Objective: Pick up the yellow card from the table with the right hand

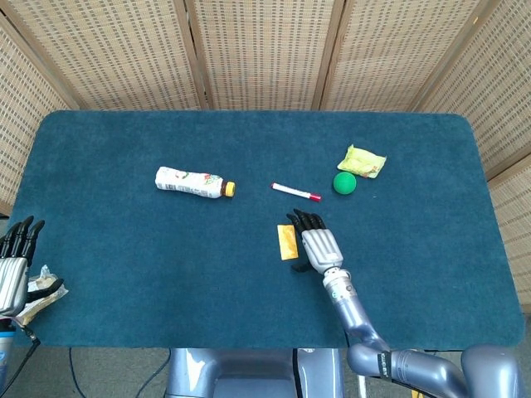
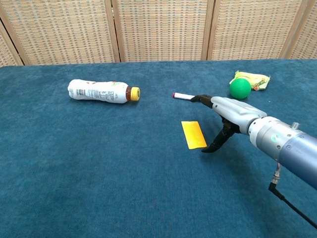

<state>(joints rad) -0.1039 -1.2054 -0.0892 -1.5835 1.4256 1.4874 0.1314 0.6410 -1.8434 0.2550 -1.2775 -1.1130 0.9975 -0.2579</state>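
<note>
The yellow card (image 1: 287, 243) (image 2: 193, 134) lies flat on the blue table cloth near the middle. My right hand (image 1: 316, 246) (image 2: 225, 114) hovers just right of the card, fingers stretched forward and thumb hanging down by the card's right edge; it holds nothing. In the head view the hand leaves the card in view. My left hand (image 1: 14, 273) hovers at the table's left front corner, fingers straight, beside a crumpled wrapper.
A red-capped white marker (image 1: 295, 192) (image 2: 182, 95) lies just beyond the right hand. A white bottle (image 1: 191, 182) (image 2: 101, 91) lies to the left. A green ball (image 1: 344, 183) (image 2: 240, 88) and a yellow packet (image 1: 362, 161) (image 2: 252, 79) sit at the right rear.
</note>
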